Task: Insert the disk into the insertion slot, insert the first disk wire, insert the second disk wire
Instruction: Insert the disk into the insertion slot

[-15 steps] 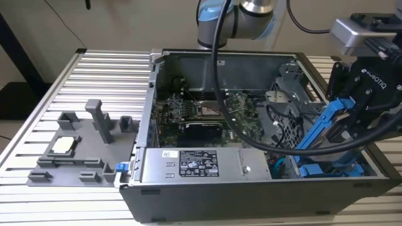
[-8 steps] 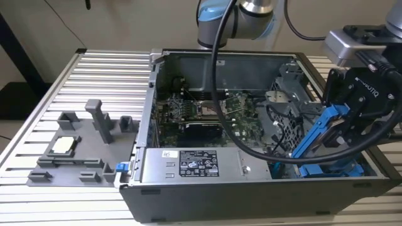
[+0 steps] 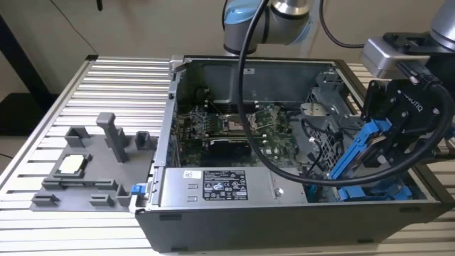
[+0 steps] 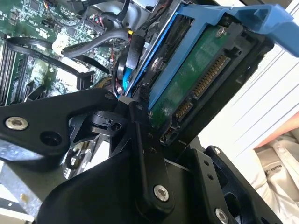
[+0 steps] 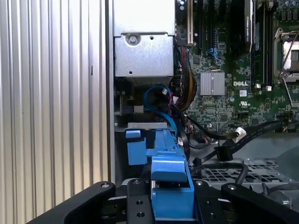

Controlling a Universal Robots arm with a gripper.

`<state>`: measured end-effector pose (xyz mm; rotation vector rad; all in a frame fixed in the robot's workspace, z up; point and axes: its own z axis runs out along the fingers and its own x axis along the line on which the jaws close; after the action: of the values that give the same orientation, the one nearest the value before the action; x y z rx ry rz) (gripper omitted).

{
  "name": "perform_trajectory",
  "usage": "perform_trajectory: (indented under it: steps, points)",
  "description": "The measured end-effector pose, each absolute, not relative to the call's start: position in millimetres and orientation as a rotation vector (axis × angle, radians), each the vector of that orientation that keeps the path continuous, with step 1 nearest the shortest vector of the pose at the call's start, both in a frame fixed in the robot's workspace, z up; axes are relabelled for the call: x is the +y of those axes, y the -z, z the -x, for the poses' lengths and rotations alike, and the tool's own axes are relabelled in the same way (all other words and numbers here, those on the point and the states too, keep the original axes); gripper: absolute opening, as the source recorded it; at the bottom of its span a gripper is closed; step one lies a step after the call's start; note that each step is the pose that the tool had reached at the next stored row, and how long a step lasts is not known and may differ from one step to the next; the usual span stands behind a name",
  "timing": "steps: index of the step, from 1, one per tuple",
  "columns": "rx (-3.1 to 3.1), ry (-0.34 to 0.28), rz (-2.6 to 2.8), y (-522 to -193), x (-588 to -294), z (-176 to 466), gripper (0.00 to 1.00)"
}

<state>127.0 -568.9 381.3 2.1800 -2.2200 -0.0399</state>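
My gripper [image 3: 380, 145] is shut on the disk [image 3: 359, 152], a drive in a bright blue carrier. The disk hangs tilted, steeply on edge, over the front corner of the open computer case at the exterior view's right. In the second wrist view the disk [image 4: 196, 79] shows its green board and connector pins, clamped between black fingers [image 4: 140, 135]. The insertion slot [image 3: 376, 193] with blue rails lies just below the disk; the first wrist view shows the carrier [image 5: 166, 163] over the slot's blue rail [image 5: 135, 150]. A blue wire [image 5: 159, 93] and a black wire with a plug [image 5: 223, 151] lie loose beside the slot.
The grey labelled power-supply box [image 3: 213, 186] fills the case's front. Behind it are the green motherboard [image 3: 227, 125] and a perforated metal cage [image 3: 323, 133]. A grey fixture [image 3: 92, 170] stands on the slatted table [image 3: 128, 90] at the exterior view's left. A thick black cable [image 3: 284, 170] drapes across the case.
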Motion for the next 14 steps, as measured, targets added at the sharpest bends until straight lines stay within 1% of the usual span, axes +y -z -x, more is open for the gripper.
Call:
perform_trajectory:
  steps: [14]
  points:
    - [-2.22, 0.04, -2.18, -380.6, -564.6, -126.9, 0.33]
